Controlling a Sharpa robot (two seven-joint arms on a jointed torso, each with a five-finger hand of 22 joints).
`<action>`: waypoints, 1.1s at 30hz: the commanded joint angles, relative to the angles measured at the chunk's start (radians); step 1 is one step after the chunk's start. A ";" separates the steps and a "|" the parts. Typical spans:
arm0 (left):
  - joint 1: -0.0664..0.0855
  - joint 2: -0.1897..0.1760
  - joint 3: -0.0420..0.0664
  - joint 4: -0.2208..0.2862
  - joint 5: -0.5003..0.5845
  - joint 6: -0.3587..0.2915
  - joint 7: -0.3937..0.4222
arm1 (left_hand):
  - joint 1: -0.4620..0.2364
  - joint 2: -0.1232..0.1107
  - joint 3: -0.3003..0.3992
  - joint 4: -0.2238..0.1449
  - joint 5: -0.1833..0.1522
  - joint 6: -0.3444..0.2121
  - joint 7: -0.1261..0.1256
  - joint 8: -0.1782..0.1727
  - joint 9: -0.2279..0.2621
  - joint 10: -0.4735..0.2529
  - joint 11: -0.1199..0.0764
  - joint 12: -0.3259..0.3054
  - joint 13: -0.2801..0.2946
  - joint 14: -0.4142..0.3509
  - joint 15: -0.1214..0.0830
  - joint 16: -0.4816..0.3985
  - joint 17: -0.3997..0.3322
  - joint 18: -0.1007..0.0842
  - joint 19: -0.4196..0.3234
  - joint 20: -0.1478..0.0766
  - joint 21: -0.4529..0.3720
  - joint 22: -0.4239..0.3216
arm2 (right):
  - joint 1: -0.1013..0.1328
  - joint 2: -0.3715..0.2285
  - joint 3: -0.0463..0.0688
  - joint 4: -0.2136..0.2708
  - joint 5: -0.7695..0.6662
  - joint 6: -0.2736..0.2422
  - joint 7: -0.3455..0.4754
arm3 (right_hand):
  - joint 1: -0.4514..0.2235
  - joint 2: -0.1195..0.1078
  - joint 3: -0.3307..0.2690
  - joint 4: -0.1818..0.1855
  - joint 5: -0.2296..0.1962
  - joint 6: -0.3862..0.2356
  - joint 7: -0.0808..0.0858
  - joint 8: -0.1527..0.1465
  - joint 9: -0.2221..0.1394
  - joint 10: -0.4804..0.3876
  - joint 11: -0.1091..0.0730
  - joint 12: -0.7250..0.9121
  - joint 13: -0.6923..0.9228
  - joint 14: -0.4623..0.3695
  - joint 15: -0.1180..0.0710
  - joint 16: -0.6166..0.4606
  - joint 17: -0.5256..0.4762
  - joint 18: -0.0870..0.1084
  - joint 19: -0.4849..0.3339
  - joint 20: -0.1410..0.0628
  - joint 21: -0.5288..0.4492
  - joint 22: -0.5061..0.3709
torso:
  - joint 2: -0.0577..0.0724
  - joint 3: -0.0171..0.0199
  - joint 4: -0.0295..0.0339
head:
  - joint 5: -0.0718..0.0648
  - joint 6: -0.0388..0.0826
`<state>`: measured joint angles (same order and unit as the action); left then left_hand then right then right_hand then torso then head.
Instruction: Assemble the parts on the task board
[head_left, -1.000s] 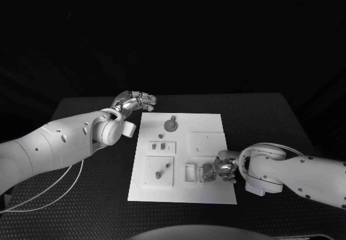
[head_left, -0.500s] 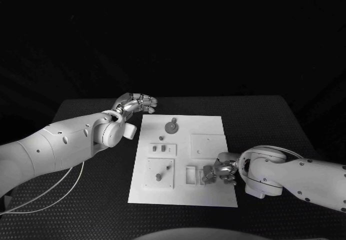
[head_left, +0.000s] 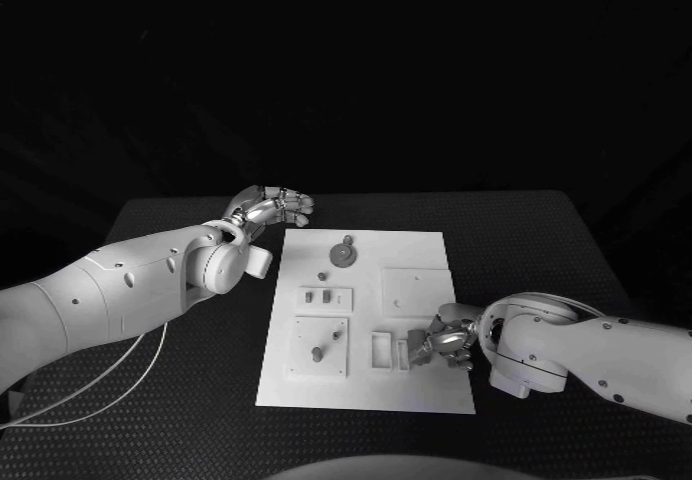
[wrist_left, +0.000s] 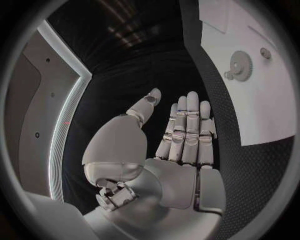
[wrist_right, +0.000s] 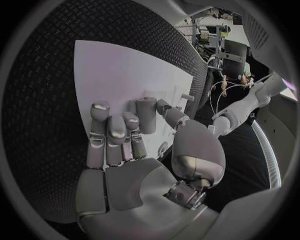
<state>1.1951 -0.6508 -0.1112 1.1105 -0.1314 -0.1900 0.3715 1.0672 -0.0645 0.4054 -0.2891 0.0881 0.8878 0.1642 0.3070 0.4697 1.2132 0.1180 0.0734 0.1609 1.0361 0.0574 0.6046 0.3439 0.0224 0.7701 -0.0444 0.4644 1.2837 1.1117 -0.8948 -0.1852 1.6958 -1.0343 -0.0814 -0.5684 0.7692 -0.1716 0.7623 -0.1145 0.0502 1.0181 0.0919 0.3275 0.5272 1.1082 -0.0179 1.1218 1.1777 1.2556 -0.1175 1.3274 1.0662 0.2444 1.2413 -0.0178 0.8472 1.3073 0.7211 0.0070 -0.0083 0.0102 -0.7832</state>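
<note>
The board lies mid-table, its parts scattered over it; the right hand, fingers curled over a small part at the board's 4 o'clock, grip unclear, while the left hand hovers open-fingered, empty, off the 11 o'clock corner.

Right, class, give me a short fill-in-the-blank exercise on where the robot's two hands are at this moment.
1. The task board is coloured ____.
2. The hand over the board is the robot's ____ hand.
3. The left hand, its fingers straight, holds ____.
4. The gear-shaped part lies at the board's ____ end.

Missing words: white; right; nothing; far
</note>
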 joint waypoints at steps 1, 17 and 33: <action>0.001 0.001 0.001 0.002 0.005 0.013 0.005 | -0.009 0.005 -0.006 0.001 -0.005 -0.007 -0.001 -0.002 -0.001 -0.007 0.000 -0.003 -0.002 -0.001 0.006 -0.004 0.002 0.006 0.000 0.008 -0.007 0.001 | 0.002 -0.005 -0.001 0.002 0.055 -0.045 0.007 | -0.005 0.009 0.001 -0.006 -0.002 0.008 -0.001 0.005 0.002 0.006 -0.001 0.001 0.001 0.006 -0.004 0.005 0.004 0.017 0.004 0.000 0.006 0.020 | 0.000 0.0005 0.0002 | -0.001 -0.003; 0.001 0.003 0.000 -0.001 0.005 0.012 0.003 | -0.008 0.005 -0.006 0.001 -0.005 -0.008 -0.001 -0.002 -0.001 -0.007 0.001 -0.004 -0.002 -0.002 0.006 -0.005 0.003 0.006 0.000 0.008 -0.008 0.002 | 0.069 -0.030 -0.001 0.039 0.178 -0.023 -0.016 | -0.018 0.005 0.001 -0.009 -0.002 0.011 -0.003 0.006 0.003 0.009 -0.003 0.001 0.001 0.011 -0.005 0.007 0.010 0.017 0.003 0.000 0.011 0.020 | -0.001 -0.0026 0.0002 | -0.002 -0.005; 0.001 0.008 0.000 0.001 0.005 0.015 0.002 | -0.010 0.003 -0.006 0.001 -0.005 -0.007 -0.001 -0.002 -0.002 -0.007 0.001 -0.003 -0.002 -0.002 0.006 -0.007 0.005 0.006 0.000 0.008 -0.009 0.003 | 0.079 0.074 -0.025 0.000 0.274 0.022 -0.022 | -0.037 -0.005 -0.002 -0.014 -0.001 0.010 -0.002 0.004 0.003 0.007 -0.002 -0.002 0.001 0.009 -0.005 0.005 0.012 0.017 -0.002 0.001 0.016 0.020 | 0.001 -0.0001 0.0021 | 0.001 -0.008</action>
<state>1.1953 -0.6443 -0.1114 1.1089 -0.1313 -0.1891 0.3687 1.0672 -0.0645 0.4055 -0.2891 0.0881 0.8878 0.1642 0.3070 0.4697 1.2132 0.1179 0.0734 0.1603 1.0361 0.0575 0.6047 0.3478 0.0223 0.7701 -0.0444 0.4605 1.2855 1.1919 -0.8243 -0.2091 1.6991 -0.7935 -0.0904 -0.5864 0.7421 -0.1762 0.7592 -0.1232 0.0500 1.0210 0.0873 0.3301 0.5302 1.1116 -0.0215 1.1218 1.1775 1.2616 -0.1196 1.3313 1.0771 0.2461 1.2413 -0.0178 0.8594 1.3081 0.7210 0.0058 -0.0071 0.0109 -0.7901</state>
